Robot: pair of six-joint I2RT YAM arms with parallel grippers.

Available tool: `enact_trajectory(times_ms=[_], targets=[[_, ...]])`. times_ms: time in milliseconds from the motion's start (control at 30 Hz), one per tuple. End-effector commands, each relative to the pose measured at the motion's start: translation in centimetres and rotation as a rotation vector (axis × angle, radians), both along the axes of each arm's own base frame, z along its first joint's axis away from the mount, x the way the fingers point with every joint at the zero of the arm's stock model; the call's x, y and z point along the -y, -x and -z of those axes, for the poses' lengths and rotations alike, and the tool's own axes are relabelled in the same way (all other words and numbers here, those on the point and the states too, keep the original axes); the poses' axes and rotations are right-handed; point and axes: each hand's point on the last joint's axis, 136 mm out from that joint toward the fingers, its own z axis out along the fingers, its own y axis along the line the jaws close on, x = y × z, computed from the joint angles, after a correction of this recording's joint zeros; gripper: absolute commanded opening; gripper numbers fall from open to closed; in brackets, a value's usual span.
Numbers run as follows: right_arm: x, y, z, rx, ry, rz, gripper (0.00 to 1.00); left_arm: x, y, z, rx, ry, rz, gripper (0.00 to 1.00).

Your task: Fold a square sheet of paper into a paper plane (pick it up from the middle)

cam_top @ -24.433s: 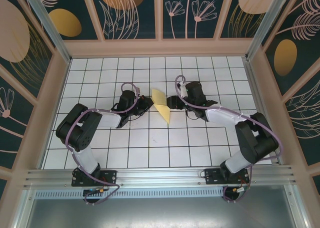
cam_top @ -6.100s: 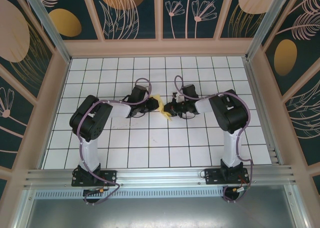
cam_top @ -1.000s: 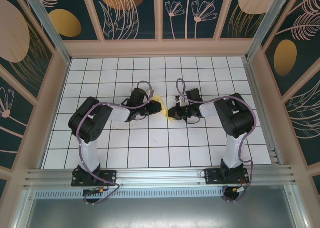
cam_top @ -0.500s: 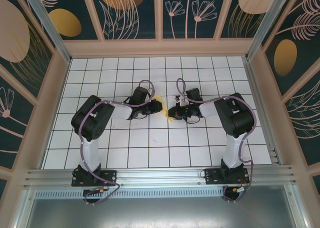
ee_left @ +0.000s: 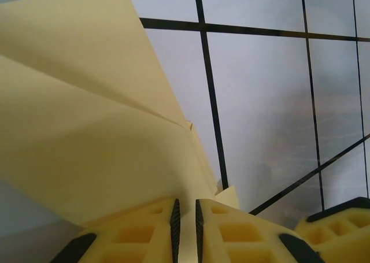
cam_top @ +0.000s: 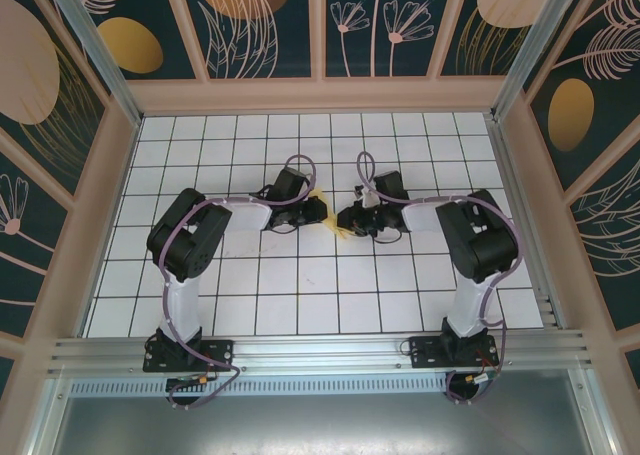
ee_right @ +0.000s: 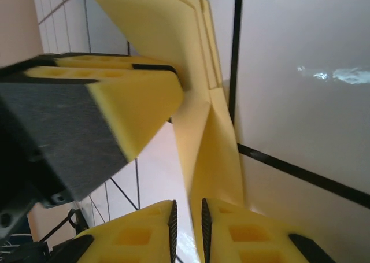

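Your left gripper (cam_top: 318, 211) sits at the middle of the white, black-gridded table (cam_top: 300, 285), tip to tip with your right gripper (cam_top: 346, 221). Between them is the pale yellow folded sheet of paper (cam_top: 321, 196).

From your left wrist, the jaws of the left gripper (ee_left: 185, 211) are drawn almost together. The broad, creased paper (ee_left: 87, 130) lies beneath the yellow foam pads (ee_left: 144, 234), which press on it from above without pinching it.

From your right wrist, the right gripper (ee_right: 188, 214) shows only a thin slit between its pads (ee_right: 248, 234). A strip of the paper (ee_right: 211, 141) runs down to that slit and rests against one pad. You cannot tell whether it is clamped there or just touching. The left gripper's pad (ee_right: 133, 95) presses against the same strip higher up.
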Motion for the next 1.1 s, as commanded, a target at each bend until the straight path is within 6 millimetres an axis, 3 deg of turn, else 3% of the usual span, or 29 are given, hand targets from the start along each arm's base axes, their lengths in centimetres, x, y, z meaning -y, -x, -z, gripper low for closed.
enact_trajectory(times_ms=[0, 200, 533, 800, 933, 1067], targets=[[1.0, -1.2, -2.4, 0.076, 0.044, 0.041, 0.26, -3.4, 1.0, 5.5, -0.082, -0.189, -0.043, 0.20], [0.0, -0.9, -2.9, 0.118, 0.108, 0.001, 0.25, -3.1, 0.8, 5.5, -0.083, -0.187, -0.044, 0.20], [-2.9, -0.4, -0.5, 0.093, 0.169, -0.083, 0.15, -3.1, 0.7, 5.5, -0.086, -0.193, -0.049, 0.21], [-1.9, 0.6, 2.0, 0.043, 0.246, -0.103, 0.10, -3.2, 0.5, 5.5, -0.091, -0.196, -0.070, 0.21], [-1.7, 0.9, 1.6, 0.052, 0.231, -0.105, 0.08, -3.1, 0.4, 5.4, -0.090, -0.192, -0.075, 0.21], [-1.1, 0.4, -0.2, 0.102, 0.187, -0.069, 0.08, -3.2, 0.5, 5.4, -0.089, -0.191, -0.074, 0.20]])
